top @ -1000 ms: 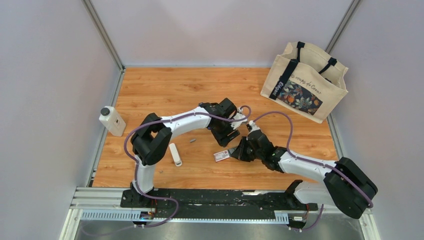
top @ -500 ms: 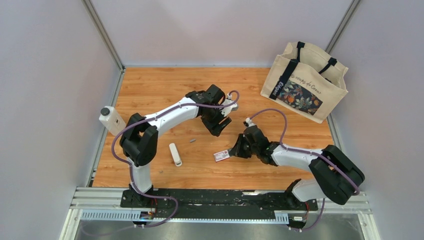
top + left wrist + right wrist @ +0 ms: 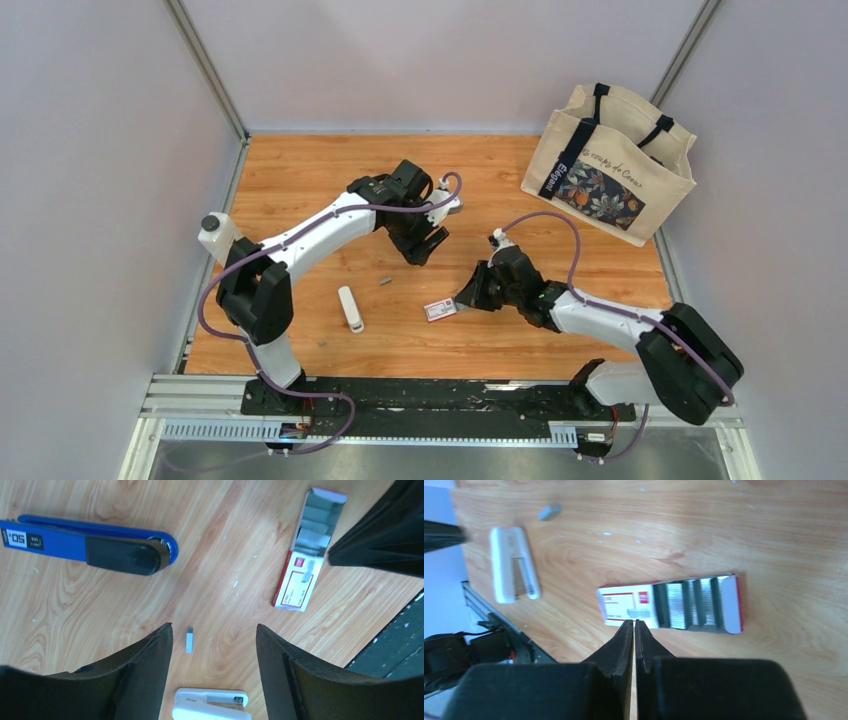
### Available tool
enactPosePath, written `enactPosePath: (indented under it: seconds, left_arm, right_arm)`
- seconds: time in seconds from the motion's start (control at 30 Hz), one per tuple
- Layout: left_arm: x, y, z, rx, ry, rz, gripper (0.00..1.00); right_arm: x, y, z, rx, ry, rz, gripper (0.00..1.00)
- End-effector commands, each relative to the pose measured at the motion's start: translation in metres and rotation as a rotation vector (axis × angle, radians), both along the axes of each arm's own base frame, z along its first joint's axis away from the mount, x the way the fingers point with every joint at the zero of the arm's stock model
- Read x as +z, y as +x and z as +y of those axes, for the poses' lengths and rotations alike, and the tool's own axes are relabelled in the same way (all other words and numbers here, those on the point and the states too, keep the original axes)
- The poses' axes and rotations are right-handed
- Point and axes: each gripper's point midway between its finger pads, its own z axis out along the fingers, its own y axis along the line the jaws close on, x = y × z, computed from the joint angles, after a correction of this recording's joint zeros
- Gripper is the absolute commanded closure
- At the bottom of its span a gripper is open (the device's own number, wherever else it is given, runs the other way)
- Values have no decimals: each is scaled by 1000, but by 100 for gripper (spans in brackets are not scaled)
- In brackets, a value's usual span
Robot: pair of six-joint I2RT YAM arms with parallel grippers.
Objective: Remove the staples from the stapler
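Left fingers [image 3: 420, 248] and right fingers [image 3: 470, 293] hover over the bench [image 3: 300, 180]. Left wrist: spread, empty; blue stapler [image 3: 85, 542] lies beyond them, leftward. Centre over it before closing. Right wrist: pressed together, staple box [image 3: 674, 605] just beyond.

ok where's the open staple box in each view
top external: staple box mid-table, just left of the right gripper
left wrist: box at upper right
right wrist: box at centre, above the right gripper
shared landmark: white stick
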Motion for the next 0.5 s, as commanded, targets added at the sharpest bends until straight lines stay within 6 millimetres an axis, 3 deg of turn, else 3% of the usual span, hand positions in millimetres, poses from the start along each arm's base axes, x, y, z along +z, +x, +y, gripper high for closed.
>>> enactPosePath:
  seconds: [0.0,0.17,0.3,0.47]
  left_arm:
    - [-6,-3,27,-28,86,-42,30]
    - [-26,-6,49,-4,185,-57,30]
    - [-49,-7,68,12,275,-55,30]
    - [-69,-6,70,0,306,-42,30]
  right_arm:
    - [44,8,6,7,76,-99,92]
    - [71,7,3,11,106,-151,90]
    - [66,7,-6,3,54,-161,88]
    - [53,4,-18,-1,-7,-161,85]
